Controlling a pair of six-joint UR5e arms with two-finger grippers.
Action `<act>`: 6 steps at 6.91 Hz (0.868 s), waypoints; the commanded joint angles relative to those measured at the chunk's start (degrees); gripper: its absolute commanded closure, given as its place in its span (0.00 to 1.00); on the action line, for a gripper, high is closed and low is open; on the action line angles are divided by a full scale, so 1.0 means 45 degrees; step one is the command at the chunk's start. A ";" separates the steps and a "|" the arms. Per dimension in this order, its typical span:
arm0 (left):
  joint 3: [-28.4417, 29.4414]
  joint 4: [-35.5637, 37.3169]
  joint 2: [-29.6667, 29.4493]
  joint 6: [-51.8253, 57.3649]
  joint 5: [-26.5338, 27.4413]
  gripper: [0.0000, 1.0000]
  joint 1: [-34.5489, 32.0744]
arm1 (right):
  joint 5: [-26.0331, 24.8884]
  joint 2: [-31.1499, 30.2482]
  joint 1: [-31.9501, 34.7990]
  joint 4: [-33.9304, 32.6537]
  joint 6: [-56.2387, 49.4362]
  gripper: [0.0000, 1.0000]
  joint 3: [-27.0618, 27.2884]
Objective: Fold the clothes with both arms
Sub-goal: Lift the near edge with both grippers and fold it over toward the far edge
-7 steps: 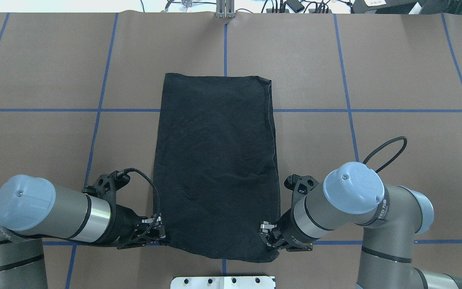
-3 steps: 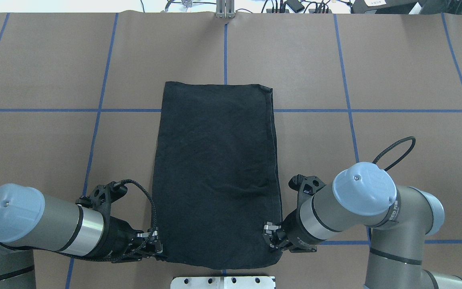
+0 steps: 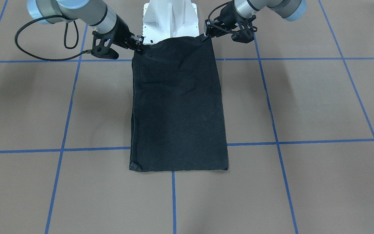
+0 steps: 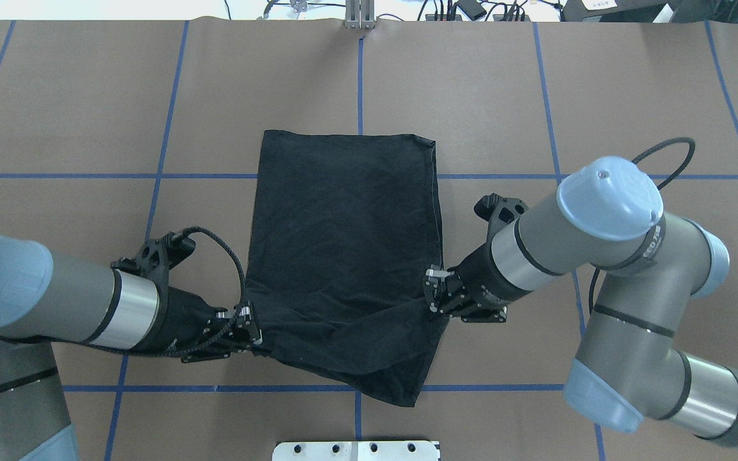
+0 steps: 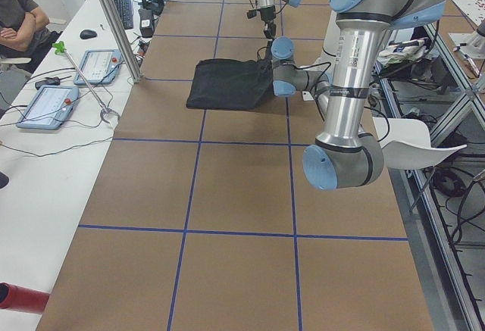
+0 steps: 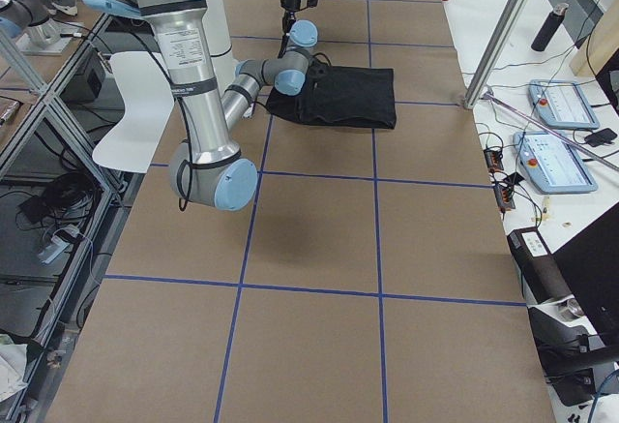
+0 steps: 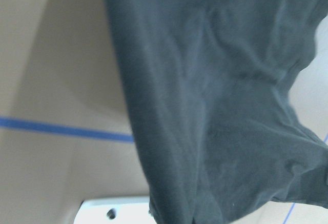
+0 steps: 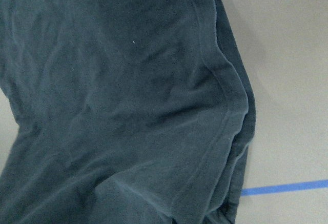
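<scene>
two black jaws were pinched shut on the robot-side corners of a folded black cotton t-shirt, one on the silver-grey tubular left arm, one on the right arm. that edge hung raised and sagging; the rest lay flat on the brown worktop.

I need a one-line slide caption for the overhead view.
Left gripper and right gripper hold the near corners of the black T-shirt, that end lifted off the table.

Counted: 1 black T-shirt | 2 robot arms – left arm, right arm | 2 hands – left hand, right hand | 1 white pedestal base | 1 tabletop | 2 teach pendants | 1 person | 1 black bottle
</scene>
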 commanded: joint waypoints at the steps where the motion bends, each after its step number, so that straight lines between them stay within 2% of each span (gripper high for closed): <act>1: 0.1272 0.0022 -0.1447 0.0036 -0.0767 1.00 -0.1812 | 0.0283 0.1165 0.1221 -0.0028 0.0036 1.00 -0.1205; 3: 0.3732 -0.0095 -0.3167 0.0075 -0.0789 1.00 -0.2811 | 0.0282 0.1987 0.2003 -0.0008 -0.0100 1.00 -0.2513; 4: 0.4612 -0.0231 -0.3464 0.0114 -0.0750 1.00 -0.3124 | 0.0263 0.2280 0.2451 -0.0008 -0.0140 1.00 -0.3003; 6: 0.5476 -0.0252 -0.3487 0.0777 -0.0731 1.00 -0.3866 | 0.0243 0.3624 0.3097 0.0011 -0.0140 1.00 -0.5048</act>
